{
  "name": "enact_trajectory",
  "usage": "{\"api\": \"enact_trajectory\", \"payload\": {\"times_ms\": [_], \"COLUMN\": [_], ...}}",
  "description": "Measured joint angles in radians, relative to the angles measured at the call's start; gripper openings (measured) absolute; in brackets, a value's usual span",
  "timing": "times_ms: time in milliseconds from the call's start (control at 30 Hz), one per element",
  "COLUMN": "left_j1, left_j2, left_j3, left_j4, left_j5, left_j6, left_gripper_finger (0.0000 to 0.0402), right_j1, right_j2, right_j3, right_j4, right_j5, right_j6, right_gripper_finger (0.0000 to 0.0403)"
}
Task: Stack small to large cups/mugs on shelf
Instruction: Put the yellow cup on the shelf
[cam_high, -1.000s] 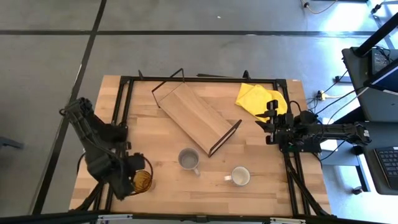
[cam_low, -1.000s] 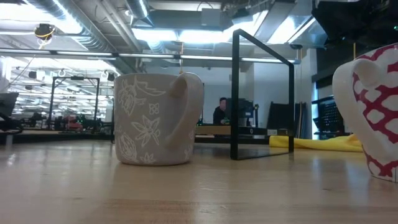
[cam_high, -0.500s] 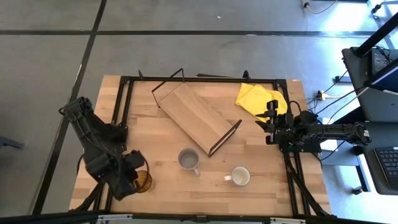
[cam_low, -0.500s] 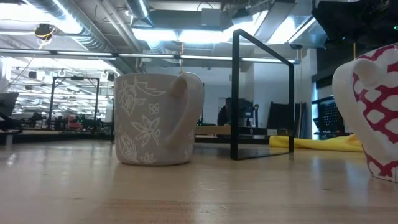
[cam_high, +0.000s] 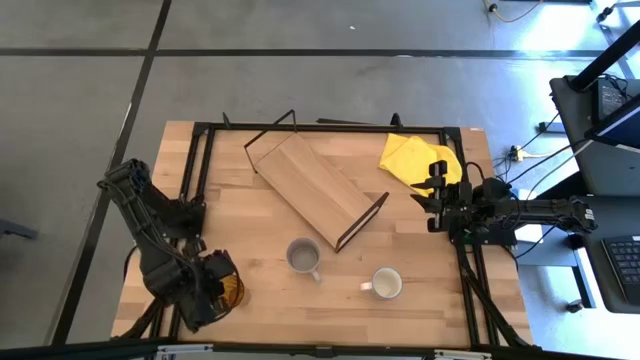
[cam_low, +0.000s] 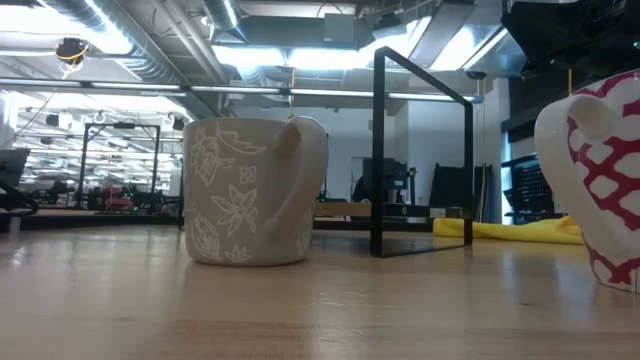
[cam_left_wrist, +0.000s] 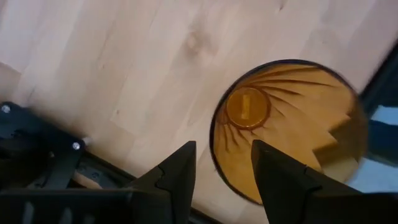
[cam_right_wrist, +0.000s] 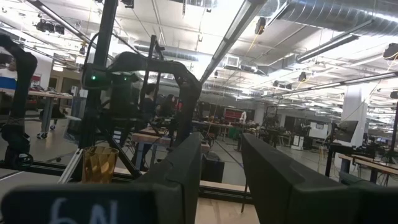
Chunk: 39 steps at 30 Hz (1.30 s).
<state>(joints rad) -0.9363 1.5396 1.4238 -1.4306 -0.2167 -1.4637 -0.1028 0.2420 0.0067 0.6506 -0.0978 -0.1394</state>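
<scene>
The amber tumbler (cam_left_wrist: 286, 130) stands at the surface's (cam_high: 260, 230) front left corner; the left wrist view looks down into it with the left claw (cam_left_wrist: 222, 168) parted narrowly astride its rim, not touching. From above, that claw (cam_high: 215, 290) hides most of the tumbler. The right claw (cam_high: 437, 195) waits open by the yellow cloth (cam_high: 410, 155).
</scene>
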Motion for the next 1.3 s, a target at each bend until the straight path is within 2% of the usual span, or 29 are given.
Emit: {"api": "enact_trajectory", "payload": {"times_ms": [167,367,500,633,800,933,1133,1300], "left_j1": [0.021,0.022,0.050,0.104,0.174,0.237,0.408,0.691], "left_j2": [0.000,0.000,0.000,-0.004,-0.010,-0.030,-0.184,-0.302], "left_j3": [-0.057,-0.164,-0.198,-0.202,-0.196,-0.196,-0.145,-0.124], "left_j4": [0.014,0.158,0.159,0.132,0.143,0.134,0.067,0.023], "left_j5": [-0.007,0.007,0.015,0.024,0.037,0.044,-0.020,-0.068], "left_j6": [-0.023,-0.023,-0.025,0.030,0.116,0.178,0.272,0.336], "left_gripper_finger": [0.0149,0.0149,0.0139,0.0101,0.0015,0.0010,0.0004,0.0003], "right_j1": [0.000,0.000,0.000,0.000,0.000,0.000,0.000,0.000], "right_j2": [0.000,0.000,0.000,0.000,0.000,0.000,0.000,0.000], "right_j3": [0.000,0.000,0.000,0.000,0.000,0.000,0.000,0.000], "right_j4": [0.000,0.000,0.000,0.000,0.000,0.000,-0.001,-0.001], "right_j5": [0.000,0.000,0.000,0.000,0.000,0.000,0.000,0.000], "right_j6": [0.000,0.000,0.000,0.000,0.000,0.000,0.000,0.000], "right_gripper_finger": [0.0117,0.0117,0.0117,0.0117,0.0117,0.0117,0.0117,0.0117]}}
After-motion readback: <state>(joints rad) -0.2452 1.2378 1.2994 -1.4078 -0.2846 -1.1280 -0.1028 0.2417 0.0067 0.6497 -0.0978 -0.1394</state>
